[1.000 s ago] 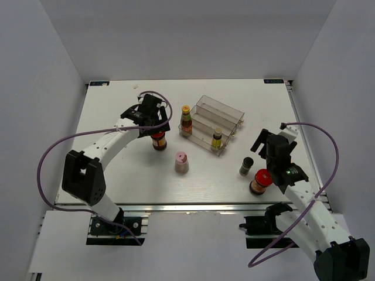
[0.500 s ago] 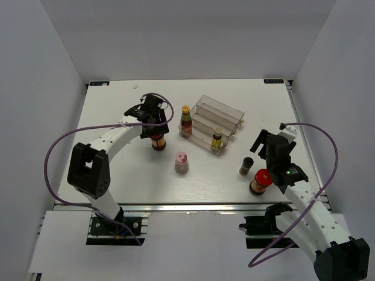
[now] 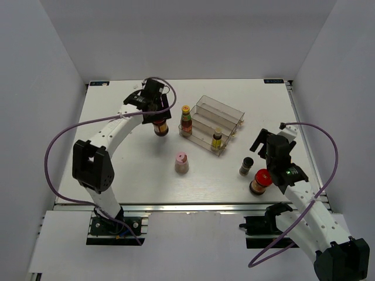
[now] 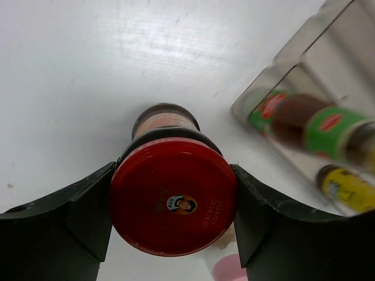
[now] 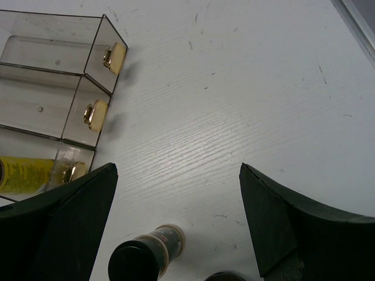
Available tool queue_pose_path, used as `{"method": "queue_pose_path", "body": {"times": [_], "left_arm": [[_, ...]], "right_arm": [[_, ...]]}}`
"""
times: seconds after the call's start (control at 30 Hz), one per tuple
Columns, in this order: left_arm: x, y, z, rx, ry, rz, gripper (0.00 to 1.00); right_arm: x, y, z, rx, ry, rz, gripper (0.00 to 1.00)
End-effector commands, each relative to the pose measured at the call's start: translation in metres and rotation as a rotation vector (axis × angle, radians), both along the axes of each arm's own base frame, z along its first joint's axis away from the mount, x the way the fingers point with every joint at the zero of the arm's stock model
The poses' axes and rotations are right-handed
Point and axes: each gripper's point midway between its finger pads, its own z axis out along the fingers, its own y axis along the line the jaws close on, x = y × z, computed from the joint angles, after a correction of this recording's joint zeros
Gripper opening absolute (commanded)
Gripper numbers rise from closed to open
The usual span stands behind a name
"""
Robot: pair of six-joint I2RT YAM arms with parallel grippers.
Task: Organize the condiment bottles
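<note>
My left gripper is shut on the wide red lid of a dark jar, which hangs under it just left of the clear rack; this jar seems lifted off the table. Two yellow-capped bottles stand in the rack's front row. A pink-capped shaker stands in front of the rack. My right gripper is open above the small black-capped bottle, with nothing between its fingers. A second red-lidded jar stands beside the black-capped bottle.
The rack's two rear steps hold nothing. The left arm's purple cable loops over the left half of the white table. White walls close in the table on three sides.
The left gripper has closed on the red-lidded jar and carried it away from the arms' bases, toward the back of the table. The right arm has not moved.
</note>
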Motion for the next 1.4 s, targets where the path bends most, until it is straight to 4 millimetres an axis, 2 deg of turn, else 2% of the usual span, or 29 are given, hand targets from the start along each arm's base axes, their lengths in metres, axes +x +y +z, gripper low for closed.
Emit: {"method": "queue_pose_path", "body": {"times": [0.0,0.07,0.13,0.27,0.43,0.5,0.77,0.97,1.17,1.37], "left_arm": [[0.047,-0.011,0.095,-0.060,-0.280,-0.013,0.00],[0.057,-0.012,0.120,-0.057,-0.341,-0.015,0.00],[0.081,-0.018,0.135,-0.051,-0.391,-0.014,0.00],[0.122,-0.056,0.169,-0.136,-0.501,-0.121,0.00],[0.144,-0.087,0.184,-0.220,-0.563,-0.223,0.00],[0.145,-0.101,0.188,-0.264,-0.584,-0.272,0.00],[0.140,-0.154,0.187,-0.278,-0.635,-0.399,0.00],[0.138,-0.163,0.169,-0.179,-0.618,-0.389,0.00],[0.134,-0.185,0.135,-0.132,-0.554,-0.462,0.00],[0.134,-0.184,0.116,-0.074,-0.518,-0.455,0.00]], "right_arm": [[0.004,-0.001,0.007,-0.001,-0.037,0.000,0.89],[0.004,-0.001,0.008,-0.004,-0.042,0.005,0.89],[0.005,-0.001,0.010,-0.004,-0.046,0.006,0.89],[0.006,-0.002,0.011,-0.011,-0.053,-0.001,0.89],[0.005,-0.005,0.009,-0.025,-0.041,-0.010,0.89],[0.005,-0.005,0.008,-0.028,-0.038,-0.011,0.89],[0.006,-0.003,0.006,-0.022,-0.036,0.004,0.89],[0.005,-0.001,0.005,-0.017,-0.036,0.013,0.89],[0.006,-0.001,0.006,-0.017,-0.039,0.015,0.89],[0.005,-0.001,0.005,-0.019,-0.038,0.013,0.89]]}}
